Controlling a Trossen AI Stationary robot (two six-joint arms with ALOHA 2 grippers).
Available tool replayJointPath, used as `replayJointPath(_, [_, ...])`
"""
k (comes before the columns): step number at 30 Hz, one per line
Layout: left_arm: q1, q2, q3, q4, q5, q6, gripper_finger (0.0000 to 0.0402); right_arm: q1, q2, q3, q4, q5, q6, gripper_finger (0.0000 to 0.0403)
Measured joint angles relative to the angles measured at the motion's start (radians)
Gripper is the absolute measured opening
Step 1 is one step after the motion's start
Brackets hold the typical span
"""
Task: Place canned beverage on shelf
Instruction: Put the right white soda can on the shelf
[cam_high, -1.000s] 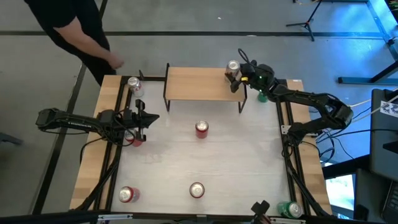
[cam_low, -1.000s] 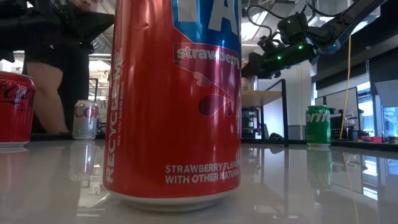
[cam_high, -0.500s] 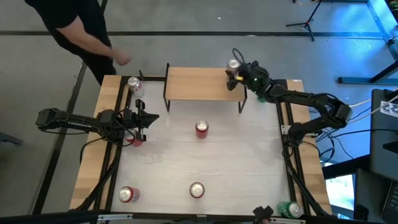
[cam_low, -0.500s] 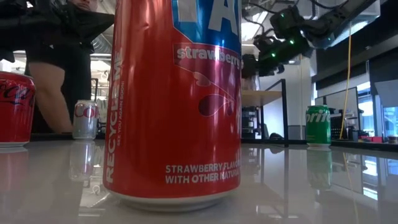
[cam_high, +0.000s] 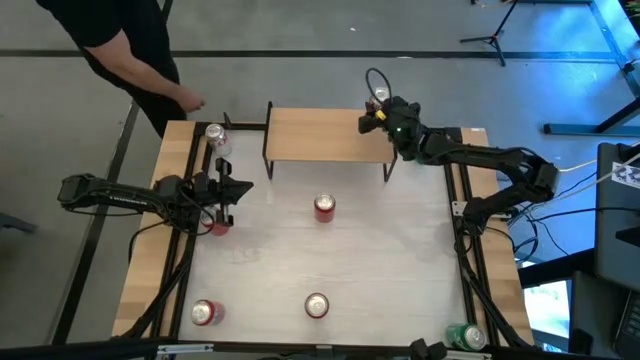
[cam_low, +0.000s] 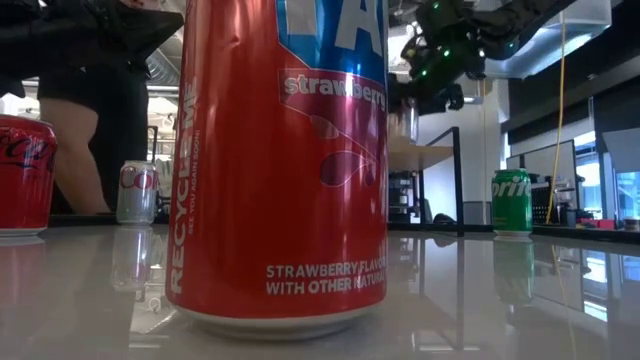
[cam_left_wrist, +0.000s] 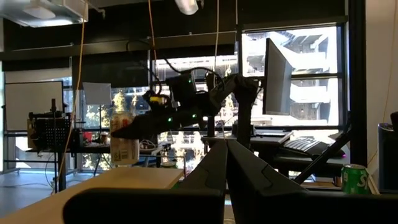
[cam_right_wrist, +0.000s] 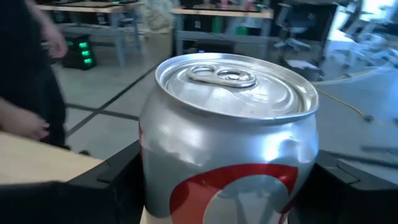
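Silver can (cam_right_wrist: 230, 134) with a red mark is clenched between the fingers of the right gripper (cam_high: 375, 112), at the far right corner of the shelf (cam_high: 325, 135). From above, it is hard to say if the can already stands on the wood top or hangs just over its edge. The wrist view shows a pad on each side of the can body, and one side of the wall has a small dent.

My judgement: such a can is thin and smooth, so it can slip or get crushed if the squeeze is strong. If it is full, it is rather heavy for its size; this I cannot tell. The best hold is on the middle of the body, opposite sides, with the can upright, as it is now.

The left gripper (cam_high: 222, 190) waits over the left side of the table, near a red can (cam_high: 217, 224), with its fingers pressed together and holding nothing.

Other cans stand on the table: a red one (cam_high: 324, 207) in front of the shelf, a silver one (cam_high: 216, 135) at the far left, a green one (cam_low: 512, 200). A person (cam_high: 120, 50) stands beyond the far left corner.
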Motion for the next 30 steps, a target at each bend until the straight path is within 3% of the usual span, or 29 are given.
replayJointPath(9, [0.000,0.000,0.000,0.007,0.000,0.009,0.0002,0.000,0.092,0.001,0.046,0.115,0.033,0.0299])
replayJointPath(15, [0.000,0.000,0.000,0.007,0.004,0.009,0.0002,0.000,0.092,0.002,0.036,0.119,0.014,0.0300])
replayJointPath(30, [0.000,0.000,0.000,0.006,0.008,0.009,0.0002,0.000,0.076,0.002,0.029,0.090,-0.034,0.0392])
